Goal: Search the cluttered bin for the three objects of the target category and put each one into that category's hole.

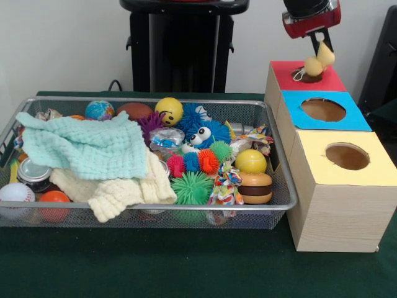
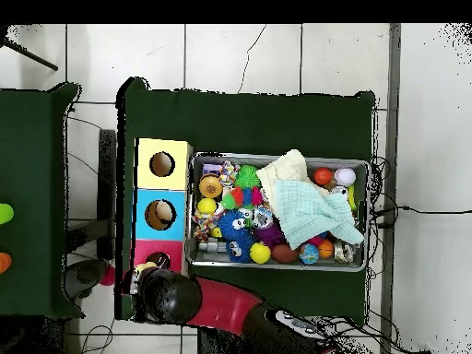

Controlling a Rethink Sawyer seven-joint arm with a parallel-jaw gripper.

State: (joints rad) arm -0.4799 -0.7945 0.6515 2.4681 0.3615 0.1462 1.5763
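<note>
A red and black robot arm reaches down at the far right of the front view. Its gripper (image 1: 321,51) is closed on a pale yellow-tan bottle gourd (image 1: 317,62), which hangs directly over the round dark hole (image 1: 307,76) in the red-topped wooden box (image 1: 335,81). The gourd's lower end sits just at the hole's rim, so it appears held there for dropping in; this reads as the delivery step for one of the three target objects.

Three boxes stand in a row on the green bench (image 1: 186,267), touching one another: red farthest, then the blue-topped box (image 1: 291,105), then the yellow-topped box (image 1: 310,146) nearest. In the overhead view something pale shows inside the blue box's hole (image 2: 162,213).

Left of the boxes, touching or just beside them, lies the wire-mesh bin (image 1: 282,205), wider than all three boxes together. It is packed with spiky rubber balls, a blue googly-eyed toy (image 1: 201,133), a yellow smiley ball (image 1: 169,110) and a toy burger (image 1: 255,187). A mint cloth (image 1: 84,146) and a cream cloth (image 1: 118,192) cover the bin's left half, and may hide other toys.

Open bench lies in front of the bin. The red hole is close to the blue one, so the release needs to stay centred.
</note>
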